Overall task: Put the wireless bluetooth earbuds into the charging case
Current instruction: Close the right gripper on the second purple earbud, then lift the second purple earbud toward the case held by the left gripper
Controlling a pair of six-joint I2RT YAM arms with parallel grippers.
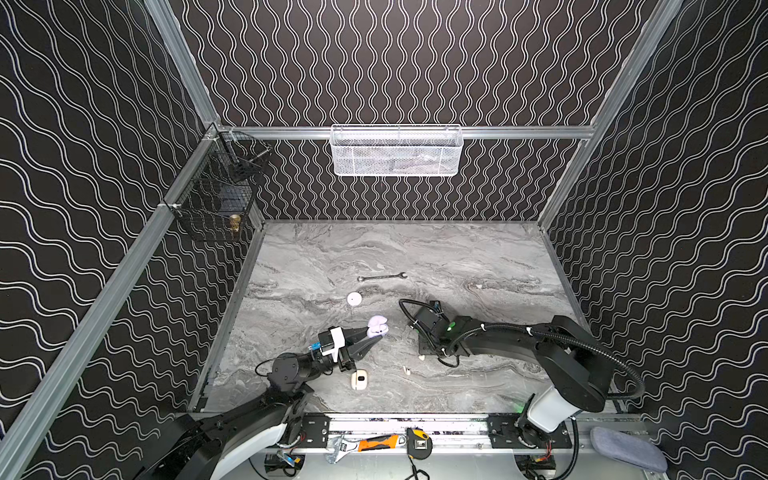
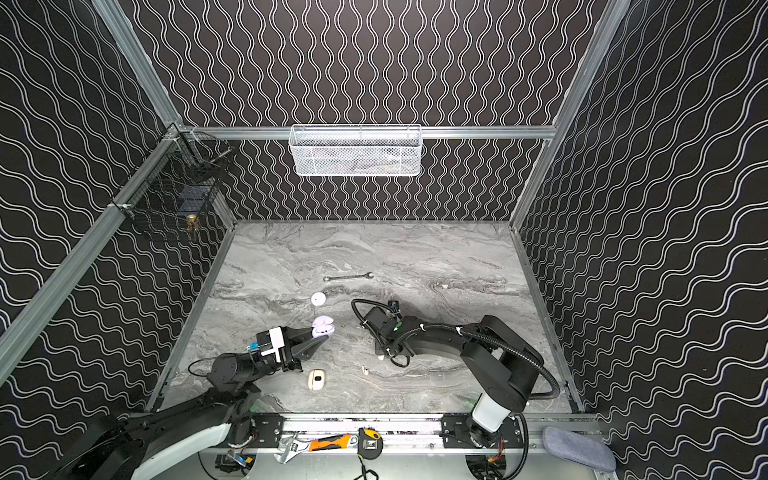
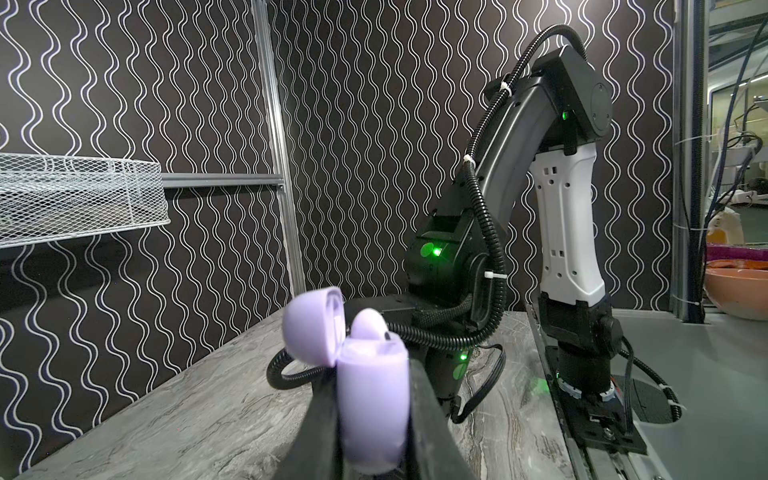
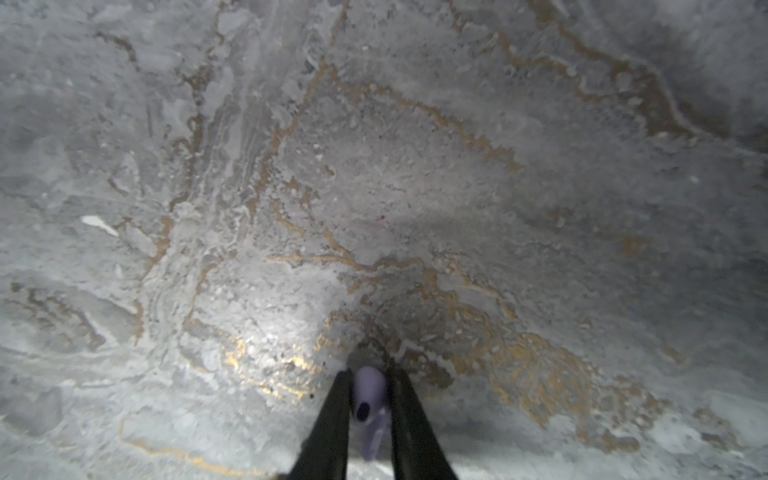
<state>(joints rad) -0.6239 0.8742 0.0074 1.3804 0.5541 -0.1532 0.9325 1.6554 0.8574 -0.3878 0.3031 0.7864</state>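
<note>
- Holding the purple case (image 3: 372, 399) tight, the left claw (image 1: 375, 333) is closed on its two sides near the middle of the counter (image 1: 436, 249).
- The lid (image 3: 309, 328) of the case stands open, and one purple earbud (image 3: 370, 326) sits inside with its round top poking out.
- The right claw (image 4: 369, 372) is pinched shut on a second purple earbud (image 4: 370, 395), low down by the counter, to the right of the case.
- A cream earbud (image 1: 421, 357) and a white earbud (image 1: 405, 370) with a stem lie on the counter, close to the right arm (image 1: 498, 345).
- A cream case (image 1: 358, 379) lies near the left arm (image 1: 291, 370), and a round white thing (image 1: 354, 299) and a thin wrench (image 1: 382, 276) lie farther back, all apart from each other.
</note>
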